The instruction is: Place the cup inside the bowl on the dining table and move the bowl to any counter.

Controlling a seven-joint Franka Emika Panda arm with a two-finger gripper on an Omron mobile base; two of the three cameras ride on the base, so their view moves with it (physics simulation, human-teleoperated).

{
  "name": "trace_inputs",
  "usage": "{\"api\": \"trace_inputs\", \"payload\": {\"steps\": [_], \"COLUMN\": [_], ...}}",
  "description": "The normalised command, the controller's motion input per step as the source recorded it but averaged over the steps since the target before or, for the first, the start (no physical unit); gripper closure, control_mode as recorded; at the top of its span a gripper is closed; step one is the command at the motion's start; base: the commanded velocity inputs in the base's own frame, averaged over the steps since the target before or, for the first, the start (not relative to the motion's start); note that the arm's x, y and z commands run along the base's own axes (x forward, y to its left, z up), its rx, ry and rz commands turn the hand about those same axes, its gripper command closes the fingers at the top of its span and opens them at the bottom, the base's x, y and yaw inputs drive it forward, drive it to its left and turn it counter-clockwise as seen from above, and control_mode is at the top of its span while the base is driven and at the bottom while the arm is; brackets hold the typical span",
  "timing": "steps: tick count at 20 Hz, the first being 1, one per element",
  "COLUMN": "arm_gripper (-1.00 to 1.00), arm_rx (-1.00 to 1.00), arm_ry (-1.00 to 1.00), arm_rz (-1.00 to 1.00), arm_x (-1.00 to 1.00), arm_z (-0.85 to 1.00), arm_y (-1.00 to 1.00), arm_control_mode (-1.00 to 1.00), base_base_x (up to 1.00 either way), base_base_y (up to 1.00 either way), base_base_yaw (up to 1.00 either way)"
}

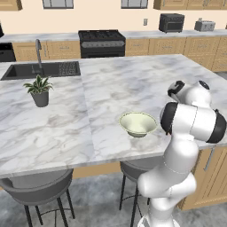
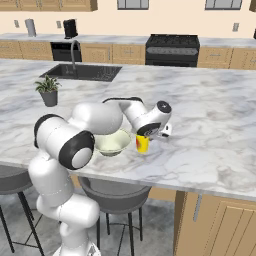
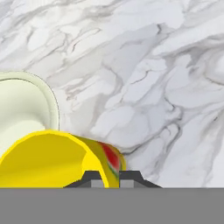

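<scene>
A white robot arm reaches over a marble dining table in a rendered kitchen. Its gripper is clamped on the wall of a small yellow cup with a red patch: in the hand view the two dark fingertips pinch the rim, one inside and one outside. From the right base view the cup hangs under the hand, low over the marble; whether it touches the table cannot be told.

The bowl, pale cream-green and wide, sits just beside the fingers, on the side of the cup's open mouth, its rim close to the cup. In the left base view the bowl stands near the table's front edge, with the arm covering the cup.

The step in hand appears to be carrying the cup to the bowl. The next move likely calls for lifting the cup above the rim, moving it across over the hollow, then letting go.

Beyond the fingers, away from the bowl, the marble lies bare. The table's front edge is close in front of the bowl, so a nudge that way could be risky.
</scene>
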Motion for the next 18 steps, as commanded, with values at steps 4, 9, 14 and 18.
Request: {"api": "trace_inputs", "payload": {"steps": [4,9,14,18], "arm_gripper": [1.00,1.00,1.00,1.00], "arm_rx": [-0.09,-0.09,-0.09,-0.05], "arm_ry": [-0.13,-0.11,-0.06,0.00], "arm_rz": [0.08,0.05,0.04,0.05], "arm_x": [-0.04,-0.04,0.00,0.00], "arm_z": [0.21,0.23,0.22,0.26], "arm_y": [0.07,0.01,0.00,0.00], "arm_control_mode": [-1.00,-1.00,-1.00,-1.00], "base_base_x": [0.00,0.00,0.00,0.00], "base_base_y": [0.00,0.00,0.00,0.00], "base_base_yaw": [0.00,0.00,0.00,0.00]}}
